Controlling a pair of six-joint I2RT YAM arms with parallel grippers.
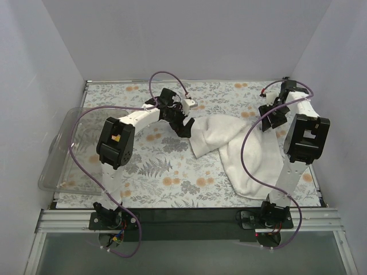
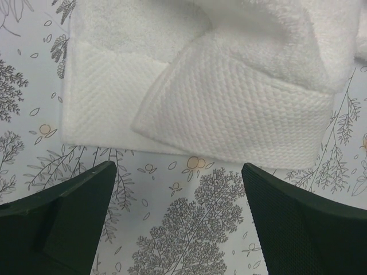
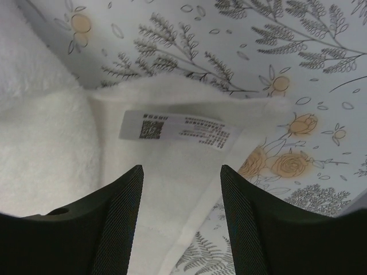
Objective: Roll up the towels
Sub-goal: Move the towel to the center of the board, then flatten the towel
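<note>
White towel (image 1: 229, 146): lies crumpled on the table covering (image 1: 166, 172), from the middle of the table toward its near right corner. One end is folded over toward the centre, and a long lobe trails to the near edge.
Towel's woven hem: in the left wrist view, the band (image 2: 229, 109) is doubled over itself, flat on the covering.
Tag (image 3: 180, 130): a small printed label on the towel's far right corner, lying flat and face up.
Left gripper (image 1: 184, 127): at the towel's central end, fingers spread wide. In its wrist view both fingers sit over bare covering just short of the hem, pinching nothing.
Right gripper (image 1: 266, 123): near the far right corner of the table, over the tagged corner. Its fingers are parted, with the cloth below them and not pinched.
Clear bin (image 1: 63, 149): overhangs the left edge of the table, well apart from the towel.
</note>
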